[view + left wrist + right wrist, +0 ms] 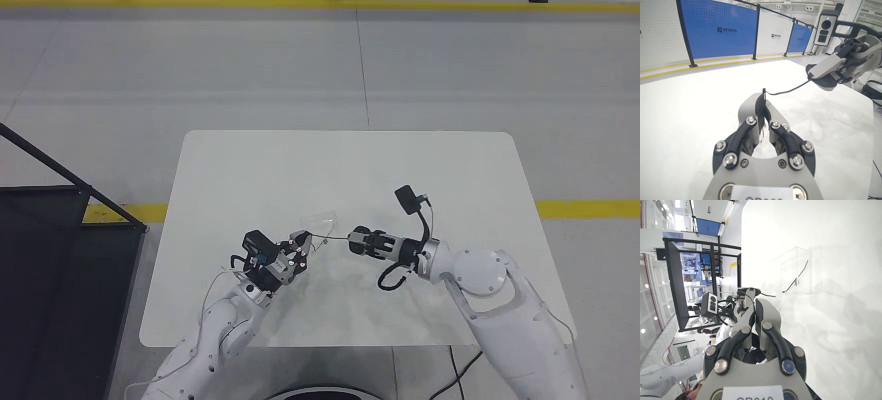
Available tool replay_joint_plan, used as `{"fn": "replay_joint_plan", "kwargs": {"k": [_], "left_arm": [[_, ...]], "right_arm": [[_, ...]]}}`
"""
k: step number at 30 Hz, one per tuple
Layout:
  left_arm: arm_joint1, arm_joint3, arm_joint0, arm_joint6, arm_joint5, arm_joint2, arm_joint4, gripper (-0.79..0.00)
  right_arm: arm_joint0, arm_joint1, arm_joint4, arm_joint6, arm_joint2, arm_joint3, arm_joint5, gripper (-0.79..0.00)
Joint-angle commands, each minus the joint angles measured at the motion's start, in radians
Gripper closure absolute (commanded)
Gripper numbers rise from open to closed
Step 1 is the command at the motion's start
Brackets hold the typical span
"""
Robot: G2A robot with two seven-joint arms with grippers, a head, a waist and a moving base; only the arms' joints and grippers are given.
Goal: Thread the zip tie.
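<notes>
A thin black zip tie (785,91) spans the gap between my two grippers above the middle of the white table (450,180). My left gripper (763,100) is shut on one end, and the tie's small head (764,89) pokes out past its fingertips. My right gripper (811,76) is shut on the other end, a short way off. From above, the left gripper (297,250) and the right gripper (353,240) face each other with the zip tie (327,238) between them. In the right wrist view the right gripper (755,303) has its pads pressed together.
A clear plastic box (797,272) stands on the table just beyond the grippers, also seen from above as the box (322,218). Another black zip tie (801,273) leans inside it. A black frame (40,250) stands off the table's left side.
</notes>
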Motion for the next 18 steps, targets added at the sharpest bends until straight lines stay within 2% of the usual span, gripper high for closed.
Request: {"fn": "replay_joint_plan", "kwargs": {"k": [1, 18], "left_arm": [[0.0, 0.0, 0.0, 0.0, 0.0, 0.0, 0.0, 0.0], [0.0, 0.0, 0.0, 0.0, 0.0, 0.0, 0.0, 0.0]], "right_arm": [[0.0, -0.001, 0.01, -0.001, 0.0, 0.001, -0.006, 0.0], [-0.025, 0.001, 0.069, -0.012, 0.022, 0.001, -0.078, 0.0]]}}
